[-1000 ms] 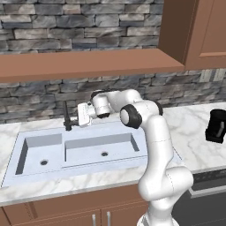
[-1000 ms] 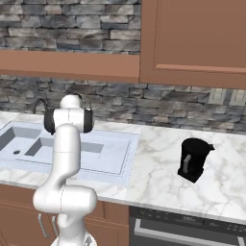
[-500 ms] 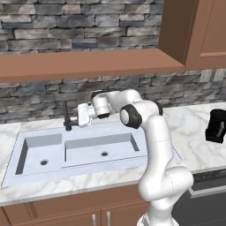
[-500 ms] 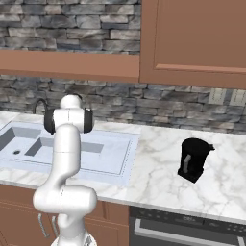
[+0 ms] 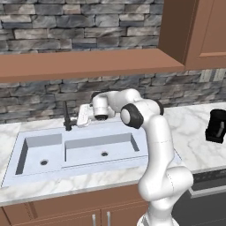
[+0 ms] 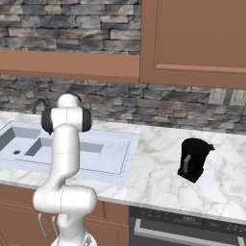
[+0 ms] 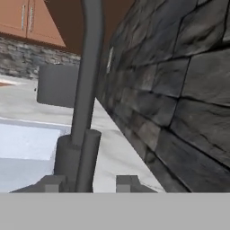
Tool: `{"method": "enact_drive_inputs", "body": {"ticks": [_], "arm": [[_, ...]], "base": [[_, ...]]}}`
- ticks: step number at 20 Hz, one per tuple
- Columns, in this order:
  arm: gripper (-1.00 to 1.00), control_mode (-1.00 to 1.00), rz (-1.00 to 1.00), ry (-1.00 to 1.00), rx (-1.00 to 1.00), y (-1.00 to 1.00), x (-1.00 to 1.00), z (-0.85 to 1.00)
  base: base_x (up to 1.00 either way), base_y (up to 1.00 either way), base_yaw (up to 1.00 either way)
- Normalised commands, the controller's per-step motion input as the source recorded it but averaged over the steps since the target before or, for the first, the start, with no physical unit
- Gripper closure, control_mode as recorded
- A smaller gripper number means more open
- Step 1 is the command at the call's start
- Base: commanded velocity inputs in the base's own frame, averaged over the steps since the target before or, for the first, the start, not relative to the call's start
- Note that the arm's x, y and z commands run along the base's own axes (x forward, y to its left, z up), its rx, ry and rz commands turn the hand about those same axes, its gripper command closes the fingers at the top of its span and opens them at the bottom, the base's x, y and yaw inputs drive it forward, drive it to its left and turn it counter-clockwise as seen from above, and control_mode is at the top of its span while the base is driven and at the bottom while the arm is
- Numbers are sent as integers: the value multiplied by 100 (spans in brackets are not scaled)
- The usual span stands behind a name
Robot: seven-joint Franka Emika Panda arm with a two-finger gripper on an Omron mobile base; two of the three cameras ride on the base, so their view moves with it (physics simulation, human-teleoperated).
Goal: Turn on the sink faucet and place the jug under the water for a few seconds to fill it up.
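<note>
The dark gooseneck sink faucet (image 5: 66, 116) stands at the back rim of the pale double-basin sink (image 5: 132, 160). My gripper (image 5: 78, 119) reaches it from the right. In the hand view the faucet's stem (image 7: 88, 76) rises close ahead, and its short lever (image 7: 88, 157) stands between my fingertips (image 7: 128, 182). The gripper (image 7: 90, 184) is open, with a gap showing on the lever's right side. No water runs. The black jug (image 5: 216, 126) sits far right on the marble counter, also seen as jug (image 6: 193, 158) in the right base view.
A stone wall (image 7: 179, 99) stands right behind the faucet. A wooden ledge (image 5: 88, 64) and upper cabinets (image 6: 192, 38) hang above. An oven front (image 6: 182, 230) sits under the counter to the right of the sink (image 6: 117, 161).
</note>
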Motion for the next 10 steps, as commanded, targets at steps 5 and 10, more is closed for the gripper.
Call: {"method": "enact_drive_inputs", "body": {"ticks": [5, 10], "arm": [[100, -100, -25, 1, 6, 0, 16, 0], [100, -100, -24, 3, 7, -19, 20, 0]], "base": [[0, 0, 0], [0, 0, 0]]}}
